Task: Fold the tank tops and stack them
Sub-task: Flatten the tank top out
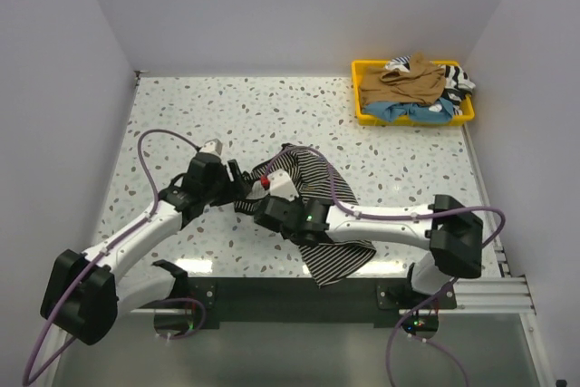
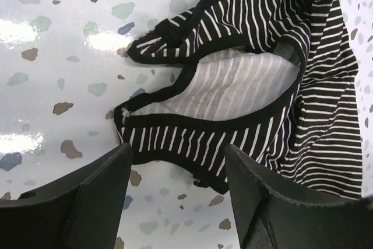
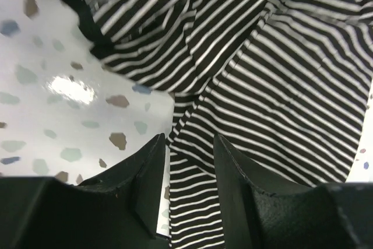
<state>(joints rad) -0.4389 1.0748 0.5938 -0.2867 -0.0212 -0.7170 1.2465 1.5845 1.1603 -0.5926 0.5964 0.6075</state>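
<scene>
Table top (image 1: 227, 106): white terrazzo pattern, scattered chips in brown, grey-green and blue; glossy finish.
Back wall (image 1: 299, 6), left wall (image 1: 54, 88), right wall (image 1: 535, 88): plain, pale grey-white — enclose table on three sides.
Dark thin seam where back wall meets table.
Lighting: diffuse, soft shadows. Bright glare patches (image 2: 108, 39) on table top in both wrist views.
Near edge: black plate (image 1: 299, 289) across front, metal rail (image 1: 498, 289) at right end.
Below plate: dull grey surface (image 1: 299, 351) — floor or shelf, cannot tell.
</scene>
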